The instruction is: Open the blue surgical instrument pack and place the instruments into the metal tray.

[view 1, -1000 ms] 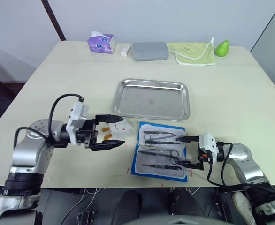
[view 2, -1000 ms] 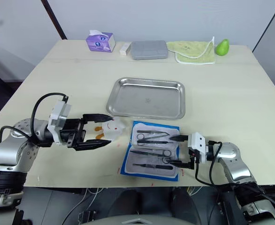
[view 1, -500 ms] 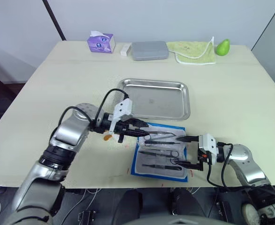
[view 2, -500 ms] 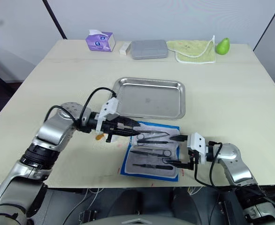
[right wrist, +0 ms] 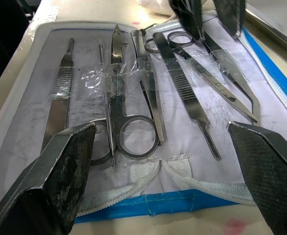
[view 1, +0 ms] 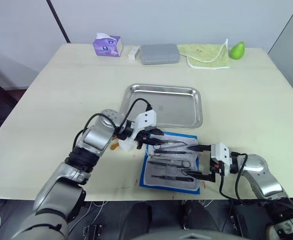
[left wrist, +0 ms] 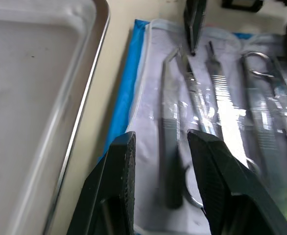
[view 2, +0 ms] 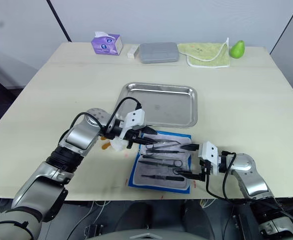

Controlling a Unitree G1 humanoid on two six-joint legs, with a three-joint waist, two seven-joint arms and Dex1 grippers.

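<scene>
Since a second ago the left gripper (view 1: 155, 142) has swung in from the bare table (view 1: 61, 100) to the far edge of the blue surgical instrument pack (view 1: 170, 161), a crumpled white wrapper (view 1: 126, 144) beside its wrist. Its jaws stand parted, straddling a slender curved forceps (left wrist: 170, 161) whose long axis runs along the fingers; this arm is nearer. The pack lies open, just in front of the metal tray (view 1: 162, 106), which is shiny, shallow and empty. The instruments (right wrist: 133, 93), dull steel, lie side by side under thin clear film on white lining. The right gripper (view 1: 197, 160) rests at the pack's right edge, jaws spread wide, holding nothing.
</scene>
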